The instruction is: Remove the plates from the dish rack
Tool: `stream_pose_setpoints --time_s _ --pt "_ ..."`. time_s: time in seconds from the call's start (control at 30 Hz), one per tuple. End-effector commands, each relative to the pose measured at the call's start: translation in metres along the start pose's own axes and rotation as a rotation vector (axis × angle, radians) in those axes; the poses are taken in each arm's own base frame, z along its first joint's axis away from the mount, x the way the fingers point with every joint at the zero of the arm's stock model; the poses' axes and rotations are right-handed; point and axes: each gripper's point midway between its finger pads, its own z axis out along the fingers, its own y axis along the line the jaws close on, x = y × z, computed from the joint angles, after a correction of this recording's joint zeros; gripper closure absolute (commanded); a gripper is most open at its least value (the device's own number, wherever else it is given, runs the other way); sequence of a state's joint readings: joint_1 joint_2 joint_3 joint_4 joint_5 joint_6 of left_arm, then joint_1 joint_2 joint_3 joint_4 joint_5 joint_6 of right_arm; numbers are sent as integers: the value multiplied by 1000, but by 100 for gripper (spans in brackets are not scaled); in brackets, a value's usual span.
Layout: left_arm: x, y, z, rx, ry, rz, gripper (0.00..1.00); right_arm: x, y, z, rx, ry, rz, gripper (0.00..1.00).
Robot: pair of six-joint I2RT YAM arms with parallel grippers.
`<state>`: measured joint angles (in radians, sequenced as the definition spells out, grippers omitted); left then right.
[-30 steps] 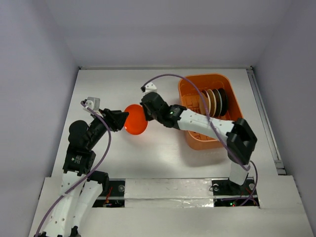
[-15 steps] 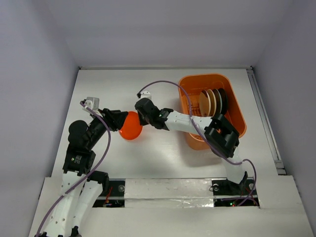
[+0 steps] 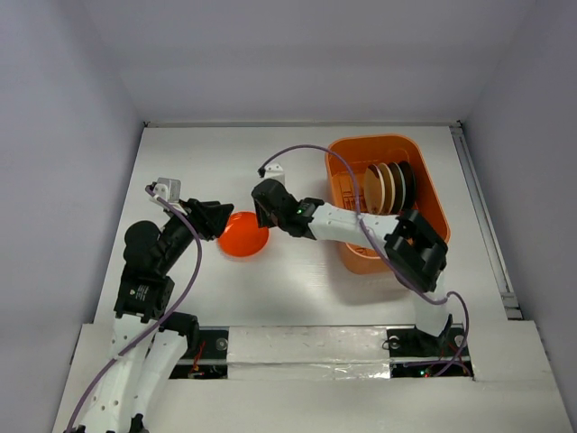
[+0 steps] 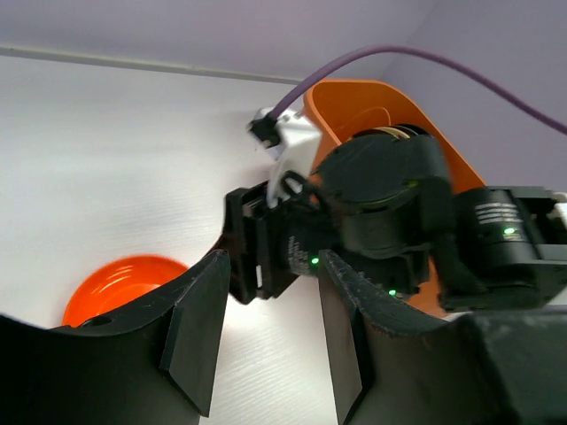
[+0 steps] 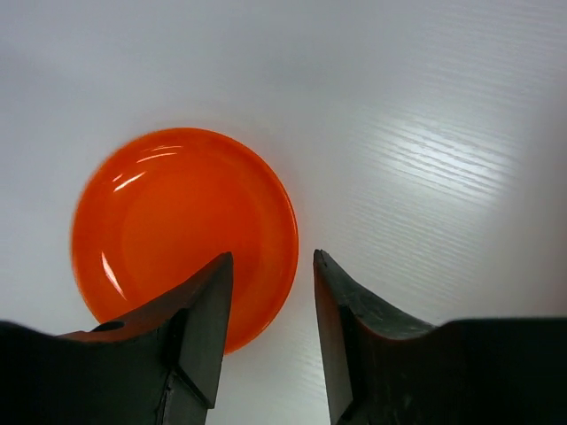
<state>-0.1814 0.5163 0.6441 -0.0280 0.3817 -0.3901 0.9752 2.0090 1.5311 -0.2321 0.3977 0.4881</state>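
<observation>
An orange plate [image 3: 243, 236] lies flat on the white table left of centre; it also shows in the right wrist view [image 5: 182, 226] and in the left wrist view [image 4: 120, 285]. My right gripper [image 3: 264, 215] [image 5: 270, 266] is open and empty, hovering over the plate's right edge. My left gripper [image 3: 219, 221] [image 4: 273, 261] is open and empty just left of the plate, facing the right gripper. The orange dish rack [image 3: 424, 176] [image 4: 354, 102] stands at the right and holds several plates [image 3: 389, 185] on edge: cream-beige, orange-rimmed and black.
The right arm [image 3: 361, 221] stretches from the rack's near side across to the plate, its purple cable [image 3: 315, 153] looping above. White walls enclose the table's back and sides.
The right gripper carried the orange plate leftward and down, then let it go; the plate went from tilted in the jaws to flat on the table. The left gripper stayed beside it.
</observation>
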Motion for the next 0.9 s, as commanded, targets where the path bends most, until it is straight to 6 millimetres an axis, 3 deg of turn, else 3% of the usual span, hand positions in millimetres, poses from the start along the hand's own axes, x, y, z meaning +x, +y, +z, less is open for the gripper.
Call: stream_pose_setpoints --time_s 0.0,0.1,0.13,0.17,0.2,0.23,0.27,0.3,0.33,0.37,0.43,0.53,0.67,0.87 --pt "-27 -15 -5 40 -72 36 59 -51 -13 -41 37 -140 21 53" --pt "-27 -16 -6 43 -74 37 59 -71 -32 -68 97 -208 14 54" --pt "-26 -16 -5 43 -71 36 59 -83 -41 -86 119 -239 18 58" --pt "-27 -16 -6 43 -72 37 59 -91 -58 -96 197 -278 14 68" --pt "-27 -16 -6 42 -73 37 59 -97 -75 -104 248 -296 21 90" --pt "-26 -16 -5 43 -71 38 59 -94 -93 -110 295 -290 16 97" --pt "-27 -16 -6 41 -75 39 59 -107 -110 -128 318 -323 35 100" --pt "-26 -15 -5 41 -71 38 59 -114 -135 -135 360 -333 59 100" --pt "-27 -15 -5 41 -73 40 59 -107 -153 -138 389 -317 58 100" --pt "-27 -15 -5 41 -73 38 59 -115 -168 -156 402 -349 83 100" --pt "-27 -16 -6 43 -74 39 59 -117 -208 -168 471 -360 117 100" --pt "-27 -16 -6 44 -73 37 59 -106 -250 -180 545 -334 132 100" --pt "-24 -16 -4 48 -63 33 59 -89 -264 -175 590 -264 97 96" --pt "-24 -15 -3 48 -60 31 59 -75 -287 -157 681 -156 55 73"
